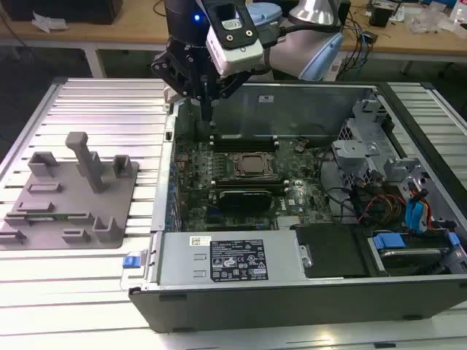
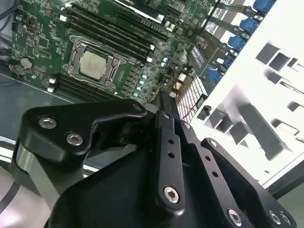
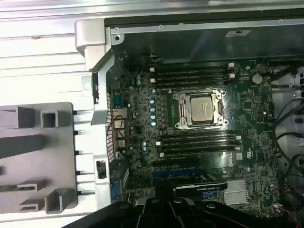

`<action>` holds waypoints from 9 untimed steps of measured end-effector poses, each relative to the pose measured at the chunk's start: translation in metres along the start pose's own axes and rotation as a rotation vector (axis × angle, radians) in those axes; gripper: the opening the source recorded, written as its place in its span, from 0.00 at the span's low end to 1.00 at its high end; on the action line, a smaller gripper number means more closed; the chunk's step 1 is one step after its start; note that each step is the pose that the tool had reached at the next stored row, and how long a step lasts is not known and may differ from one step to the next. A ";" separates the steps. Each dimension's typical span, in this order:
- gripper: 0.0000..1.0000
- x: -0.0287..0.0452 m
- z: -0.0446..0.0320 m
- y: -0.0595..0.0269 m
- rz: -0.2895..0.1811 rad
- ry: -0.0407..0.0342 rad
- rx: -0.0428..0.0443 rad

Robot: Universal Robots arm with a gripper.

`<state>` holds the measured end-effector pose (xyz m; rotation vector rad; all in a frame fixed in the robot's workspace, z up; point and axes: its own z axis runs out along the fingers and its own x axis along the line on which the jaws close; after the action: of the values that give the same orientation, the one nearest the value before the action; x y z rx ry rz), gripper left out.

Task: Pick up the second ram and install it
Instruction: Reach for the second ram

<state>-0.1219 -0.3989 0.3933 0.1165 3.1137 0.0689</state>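
A thin green stick, the second ram (image 1: pixel 55 216), lies flat in a slot near the front of the grey holder (image 1: pixel 109 240), at the exterior view's left. My gripper (image 1: pixel 206 117) hangs well away from it, over the back corner of the open computer case on that same side. It points down at the motherboard (image 1: pixel 233 164) and is shut, with nothing visible between its fingers. In the second wrist view the black gripper (image 2: pixel 164 99) stands above the board's edge. Long dark memory slots (image 3: pixel 192 76) run on both sides of the silver processor (image 3: pixel 199 108).
The case's metal walls (image 1: pixel 162 182) ring the board. A black expansion card (image 1: pixel 248 195) sits in front of the processor. Drive cages and cables (image 1: pixel 379 182) fill the exterior view's right. An upright post (image 1: pixel 86 159) stands on the grey holder. The case rests on a ribbed metal table (image 1: pixel 102 102).
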 end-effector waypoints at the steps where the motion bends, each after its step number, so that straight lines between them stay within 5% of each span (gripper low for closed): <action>1: 0.08 0.0000 0.0000 0.0000 0.000 0.0000 0.0000; 9: 0.08 0.0018 0.0001 -0.0001 0.000 0.0000 -0.0001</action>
<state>-0.1236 -0.3988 0.3932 0.1166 3.1137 0.0691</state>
